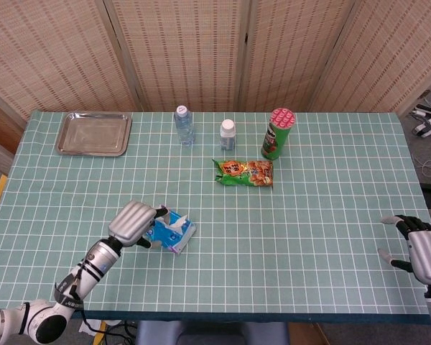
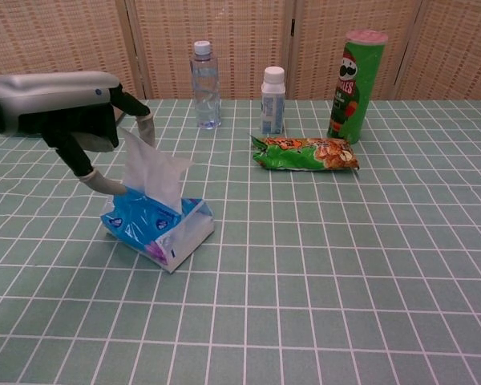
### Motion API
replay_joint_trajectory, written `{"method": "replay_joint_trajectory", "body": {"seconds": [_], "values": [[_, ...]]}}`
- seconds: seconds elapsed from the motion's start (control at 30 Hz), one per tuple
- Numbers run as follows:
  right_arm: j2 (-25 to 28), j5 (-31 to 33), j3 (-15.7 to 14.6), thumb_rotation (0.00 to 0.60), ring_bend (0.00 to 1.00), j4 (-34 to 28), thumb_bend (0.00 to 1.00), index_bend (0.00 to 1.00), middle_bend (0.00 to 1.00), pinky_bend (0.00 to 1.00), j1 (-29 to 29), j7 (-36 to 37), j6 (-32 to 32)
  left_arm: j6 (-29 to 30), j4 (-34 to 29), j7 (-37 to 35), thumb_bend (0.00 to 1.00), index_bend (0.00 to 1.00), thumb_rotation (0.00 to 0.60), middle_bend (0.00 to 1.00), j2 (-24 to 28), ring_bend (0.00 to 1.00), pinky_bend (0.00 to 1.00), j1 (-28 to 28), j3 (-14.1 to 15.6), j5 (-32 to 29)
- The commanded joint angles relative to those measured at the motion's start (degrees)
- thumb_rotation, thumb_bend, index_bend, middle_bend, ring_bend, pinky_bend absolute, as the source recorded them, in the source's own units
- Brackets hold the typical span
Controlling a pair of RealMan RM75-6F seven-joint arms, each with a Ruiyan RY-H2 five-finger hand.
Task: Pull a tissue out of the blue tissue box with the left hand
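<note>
**Left hand closing in on the standing tissue**

The left hand [image 2: 68,108] hovers at the near-left of the table [image 1: 323,215], palm down, with its fingers [image 2: 104,184] spread on either side of the tissue [image 2: 152,168] that stands up from the blue tissue box [image 2: 156,224]. One fingertip reaches behind the sheet's top edge and another lies low by its base, at the box's upper edge. The chest view does not settle whether they already pinch the paper, so the grip cannot be called; the hand looks partly open and shaped for a pinch. This posture fits the task: the sheet can only be drawn if caught between opposing fingers near its root.

The box lies tilted on the cloth, opening upward, so the tissue stands free and easy to reach. It is light and may lift along with the sheet.

The right hand [image 1: 420,248] rests at the table's far right edge, fingers apart and holding nothing, well clear of the work.

Farther back stand a water bottle [image 2: 206,84], a small white bottle [image 2: 273,100] and a green chip can [image 2: 353,84], with a snack bag [image 2: 305,154] lying in front and a metal tray [image 1: 93,134] at the back-left corner, all well apart from the box.
</note>
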Motion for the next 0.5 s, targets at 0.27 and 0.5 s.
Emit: {"method": "replay_joint_trajectory", "body": {"seconds": [0.27,0.5], "values": [[0.11,-0.03,0.01,0.6,0.31,0.0,0.11,0.33,0.38,0.42,-0.08,0.27,0.15,1.32,0.48,0.12,0.18,0.6,0.6,1.0,-1.05,1.0,1.0,0.1,0.36,1.09],[0.16,0.0,0.02,0.6,0.31,0.03,0.11,0.33,0.38,0.42,-0.02,0.36,0.01,2.33,1.4,-0.39,0.29,0.62,0.6,1.0,-2.01,1.0,1.0,0.41,0.58,2.28]]}}
